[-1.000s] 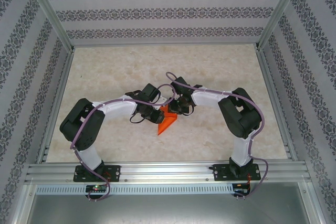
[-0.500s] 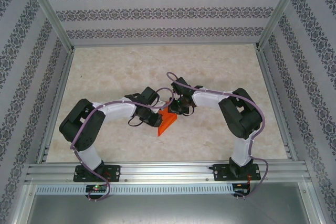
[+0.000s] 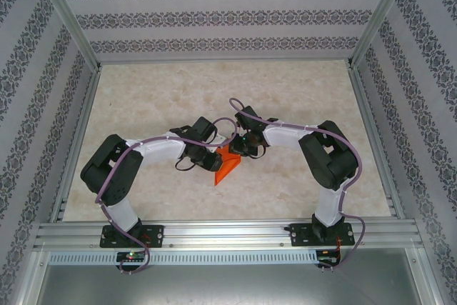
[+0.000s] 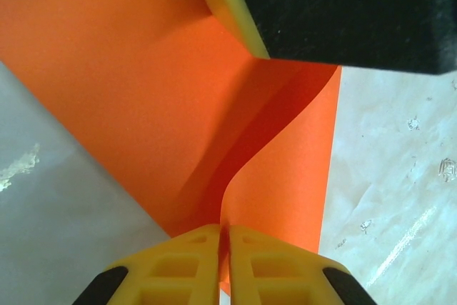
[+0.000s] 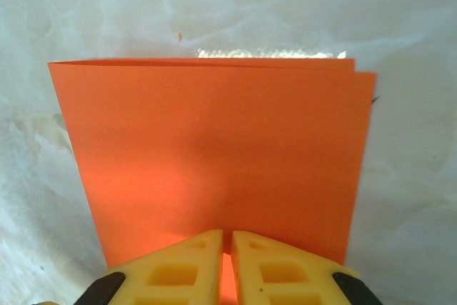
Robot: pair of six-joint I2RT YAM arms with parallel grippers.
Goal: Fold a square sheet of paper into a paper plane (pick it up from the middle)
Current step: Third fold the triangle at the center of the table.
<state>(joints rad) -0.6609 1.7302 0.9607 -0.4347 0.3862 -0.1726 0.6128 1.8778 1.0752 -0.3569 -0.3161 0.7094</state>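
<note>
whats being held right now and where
Both pinch the folded orange sheet: right fingers at the middle of its near edge, left fingers on a curled-up edge.

Robot test cell, lab setting.
Aluminium frame [image 3: 69, 19]; patterned wall panels [image 3: 221, 16] on three sides; marble-look table [image 3: 157, 91]; left arm [image 3: 153, 149] and right arm [image 3: 289, 133], cabled, bolted to front rail [image 3: 228, 233].

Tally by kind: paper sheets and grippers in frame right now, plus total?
orange paper sheet: 1
grippers: 2 (left gripper, right gripper, each shut on the sheet)
total: 3
</note>
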